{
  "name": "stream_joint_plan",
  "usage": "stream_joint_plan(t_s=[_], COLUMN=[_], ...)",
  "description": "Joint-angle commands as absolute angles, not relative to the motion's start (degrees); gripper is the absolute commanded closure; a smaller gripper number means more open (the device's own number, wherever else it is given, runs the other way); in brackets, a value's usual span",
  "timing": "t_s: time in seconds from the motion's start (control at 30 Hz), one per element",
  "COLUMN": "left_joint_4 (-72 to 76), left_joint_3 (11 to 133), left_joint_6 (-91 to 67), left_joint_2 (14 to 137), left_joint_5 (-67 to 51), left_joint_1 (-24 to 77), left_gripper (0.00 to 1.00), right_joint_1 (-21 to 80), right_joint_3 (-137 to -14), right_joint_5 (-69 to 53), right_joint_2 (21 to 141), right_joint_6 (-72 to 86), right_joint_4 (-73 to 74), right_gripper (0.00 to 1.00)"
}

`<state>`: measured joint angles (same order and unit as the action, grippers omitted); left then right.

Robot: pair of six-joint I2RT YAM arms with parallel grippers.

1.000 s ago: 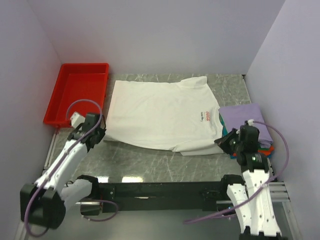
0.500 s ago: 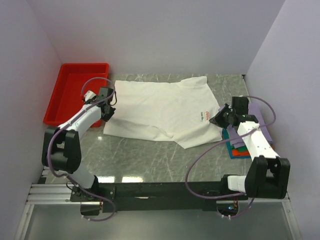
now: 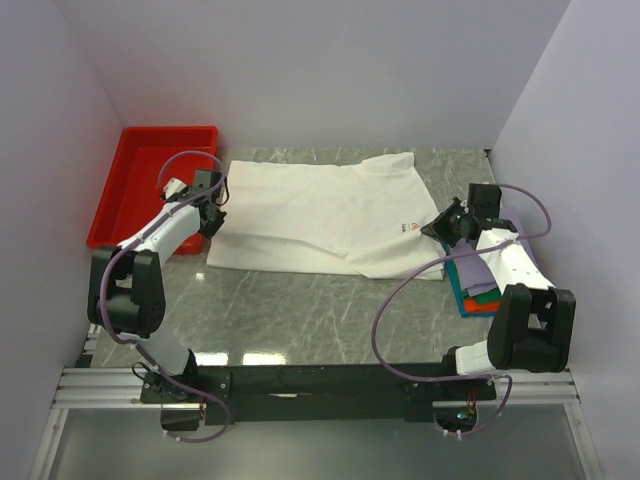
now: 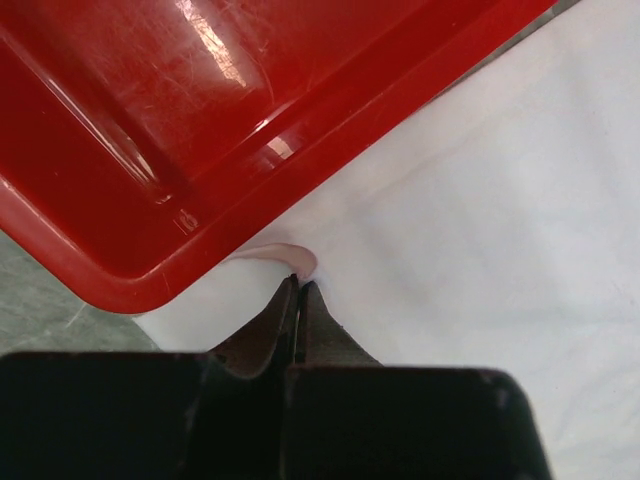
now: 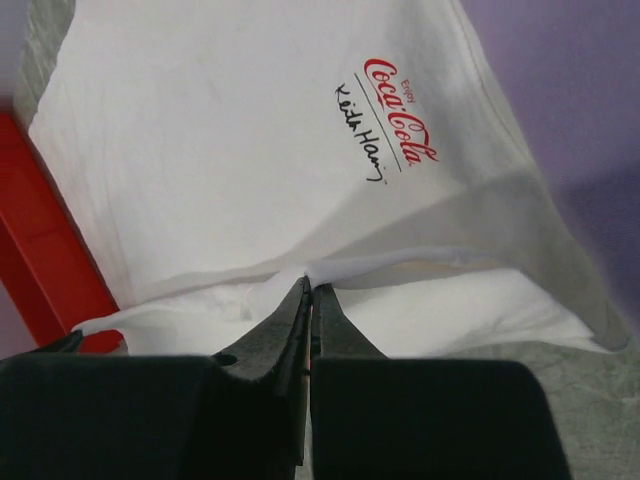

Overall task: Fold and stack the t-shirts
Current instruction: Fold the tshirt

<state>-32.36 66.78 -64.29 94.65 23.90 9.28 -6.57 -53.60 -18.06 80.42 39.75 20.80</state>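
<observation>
From above, a large white cloth t-shirt [image 3: 320,210] lies spread across the middle of the grey marbled table [image 3: 300,300], reaching from just beside a red rigid plastic tray [image 3: 140,200] at the far left to a stack of folded t-shirts [image 3: 478,297] at the right, where teal, green and orange edges show under a lavender top layer. The left gripper [image 3: 214,212] sits at the shirt's left edge, next to the tray, and the right gripper [image 3: 432,230] sits at the shirt's right edge, close to the small red print [image 3: 408,227]. In the left wrist view, the left gripper [image 4: 300,285] has its jaws pressed together on a small raised fold of the t-shirt [image 4: 480,200], with the tray's rounded rim [image 4: 200,240] just beyond the fingertips. In the right wrist view, the right gripper [image 5: 308,290] is closed narrow on the shirt's hem, which lifts into a tented ridge; beyond it the t-shirt [image 5: 220,150] stretches flat toward the tray [image 5: 50,230], and the red script print [image 5: 400,125] with black handwriting beneath it reads clearly.
</observation>
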Motion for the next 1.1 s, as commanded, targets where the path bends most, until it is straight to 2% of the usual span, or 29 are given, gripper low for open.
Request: stream_joint_plan(t_s=[0.0,0.6,0.63,0.67,0.73,0.77,0.8,0.87,0.9,0.97,1.07], left_joint_4=[-31.82,-31.91,-31.64,-31.47,-30.68,-30.41,-29.45,-27.35,-26.46,-23.47,-22.77], left_joint_3=[69.17,75.76,75.85,76.02,76.20,76.11,75.50,73.14,72.26,70.76,68.83], left_joint_6=[-63.46,-62.32,-62.14,-61.62,-60.91,-60.39,-60.21,-59.33,-59.15,-58.36,-57.66], left_joint_2=[95.36,102.30,102.48,102.65,102.74,102.48,102.05,99.77,98.97,96.61,93.97], left_joint_5=[24.96,23.47,23.29,23.03,21.71,21.36,20.75,19.60,18.90,16.18,14.07], left_joint_1=[8.79,7.91,7.65,7.56,7.12,7.03,6.94,6.94,6.94,6.94,7.38], left_gripper=[0.99,0.99,0.99,0.99,0.90,0.84,0.69,0.53,0.39,0.35,0.34], right_joint_1=[-8.70,-10.72,-10.81,-10.90,-10.90,-10.90,-10.81,-10.64,-10.37,-9.41,-7.57], right_joint_3=[-55.02,-57.74,-58.01,-58.18,-58.88,-58.97,-59.15,-58.89,-58.54,-57.75,-53.63], right_joint_5=[-20.12,-23.46,-23.99,-24.26,-24.78,-25.31,-25.49,-25.31,-24.70,-23.39,-20.93], right_joint_2=[79.45,85.77,86.22,87.00,87.45,87.54,87.28,85.62,84.91,82.02,77.19], right_joint_6=[39.29,38.76,38.85,38.67,38.24,37.71,37.53,37.27,37.09,36.65,36.12], right_joint_4=[17.32,15.73,15.56,15.56,15.82,15.99,16.17,16.61,16.87,18.02,18.19], right_gripper=[1.00,1.00,0.97,0.86,0.72,0.60,0.56,0.46,0.45,0.45,0.46])
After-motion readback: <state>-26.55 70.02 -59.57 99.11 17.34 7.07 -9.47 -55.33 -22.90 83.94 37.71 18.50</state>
